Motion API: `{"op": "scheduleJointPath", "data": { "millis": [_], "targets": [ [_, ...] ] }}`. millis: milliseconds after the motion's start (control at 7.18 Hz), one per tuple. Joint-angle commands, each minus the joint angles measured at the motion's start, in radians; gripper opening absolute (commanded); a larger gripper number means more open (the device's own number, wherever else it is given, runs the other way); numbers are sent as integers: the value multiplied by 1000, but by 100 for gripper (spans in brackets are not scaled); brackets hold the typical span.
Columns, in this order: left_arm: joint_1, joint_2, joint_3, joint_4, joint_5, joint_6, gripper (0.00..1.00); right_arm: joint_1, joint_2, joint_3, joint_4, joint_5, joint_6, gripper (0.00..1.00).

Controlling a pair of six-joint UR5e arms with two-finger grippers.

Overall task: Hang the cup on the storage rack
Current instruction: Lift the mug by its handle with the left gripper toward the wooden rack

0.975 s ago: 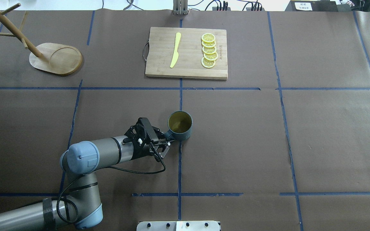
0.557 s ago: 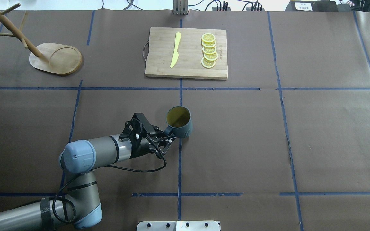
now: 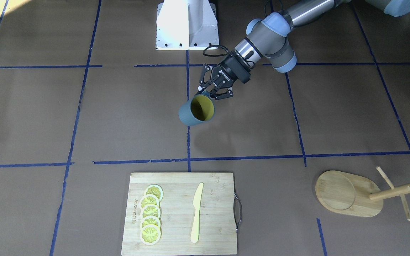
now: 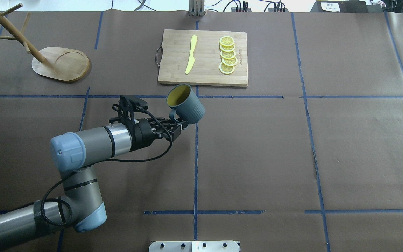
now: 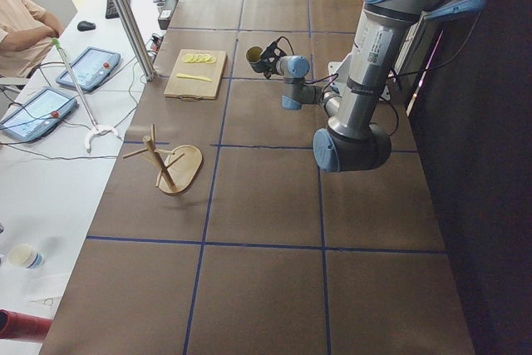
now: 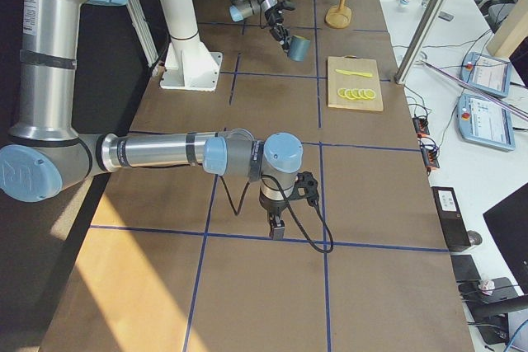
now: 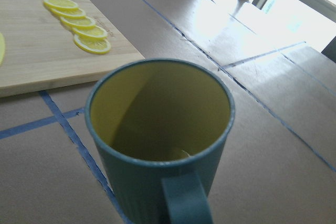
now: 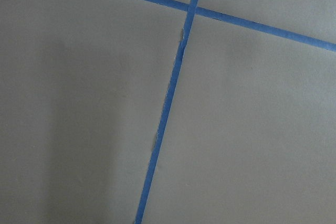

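1. Front-facing: shows the cup (image 3: 195, 111) clear of the table (image 3: 84, 117), tilted, yellow inside toward the camera, handle pinched in the left gripper (image 3: 215, 94). Reads "ROBOTIQ" in white on the gripper body (small, but legible). Places the rack (image 3: 347, 193) well apart, toward the table's corner.
2. Overhead: confirms a pinch on the handle loop alone and puts the cup near the front edge of the board (image 4: 173, 75). Suggests a risk: could swing or slip in so narrow a hold on the long carry to the rack.
3. Left side: sets the rack upright with thin pegs (image 5: 137, 155). Could miss a peg, or tip the probably light stand, if the loop arrives misaligned.
4. Right side: shows the right gripper (image 6: 276, 228) well above the table, far from the cup. Cannot tell whether spread or closed.
5. Left wrist: looks into the cup, handle nearest. Shows no word on the visible side, and leaves the board's engraved mark beside the lemon slices (image 7: 79, 23) unreadable.
6. Right wrist: shows only table and blue tape (image 8: 172, 77), no writing.
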Motion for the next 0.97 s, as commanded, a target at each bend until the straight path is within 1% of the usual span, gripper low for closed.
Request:
{"op": "scheduleJointPath", "data": {
  "millis": [0, 139, 278, 418, 696, 835],
  "targets": [
    [-131, 22, -3, -95, -2, -461, 0, 0, 0, 2, 0, -1, -2, 100],
    [-169, 21, -3, -97, -2, -655, 0, 0, 0, 2, 0, -2, -2, 100],
    [-221, 21, 0, -129, -1, -862, 0, 0, 2, 2, 0, -3, -2, 100],
    [-293, 22, 6, -149, -1, -1072, 0, 0, 2, 4, 2, -3, -3, 100],
    [-430, 22, 41, -158, -1, -1370, 0, 0, 2, 8, 0, -3, -3, 100],
    [-475, 22, 91, -230, -2, -1480, 0, 0, 2, 10, 2, -3, -3, 100]
  ]
}}
